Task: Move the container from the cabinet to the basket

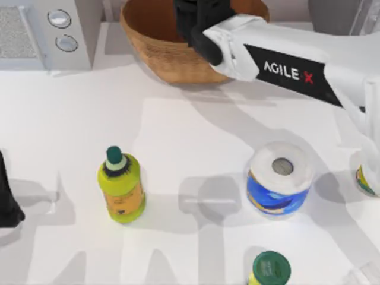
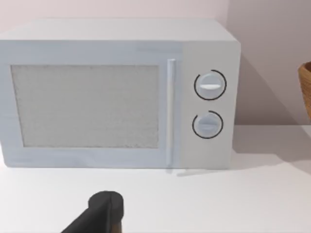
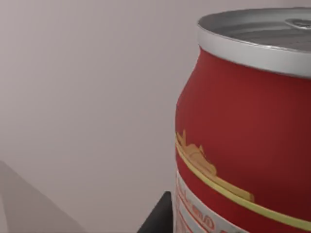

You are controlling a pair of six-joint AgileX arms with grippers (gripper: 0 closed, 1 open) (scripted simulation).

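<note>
1. The right arm reaches from the desk's right side across to the far edge; its claw [image 1: 199,21] is over the open mouth of the basket [image 1: 155,50].
2. The can [image 3: 243,126] sits close in front of the right wrist camera: red body, gold band, silver rimmed top. Its long axis runs roughly upright in that view, leaning a little, silver end up. A dark finger [image 3: 158,221] touches its lower side, so the right claw seems to be clamped on it; how wide the fingers stand apart I cannot tell.
3. From the top view, the can is hidden under the black claw, above the basket's hollow. Whether it touches the basket's floor I cannot tell.
4. The basket stands at the far edge of the desk [image 1: 196,142], centre, with the microwave [image 1: 53,32] to its left and apart from it.
5. The cabinet [image 1: 341,15] shows as a grey corner at the far right.
6. The left claw [image 1: 7,199] is parked at the desk's left edge, low and well apart from the bottle.
7. Open room: a wide bare stretch of desk lies between the basket and the nearer things.
8. Nearer row: yellow-green bottle [image 1: 121,186] upright at left, paper roll [image 1: 279,178] right of centre, a green-capped bottle [image 1: 270,268] at the near edge, a jar [image 1: 367,178] at the right edge.
</note>
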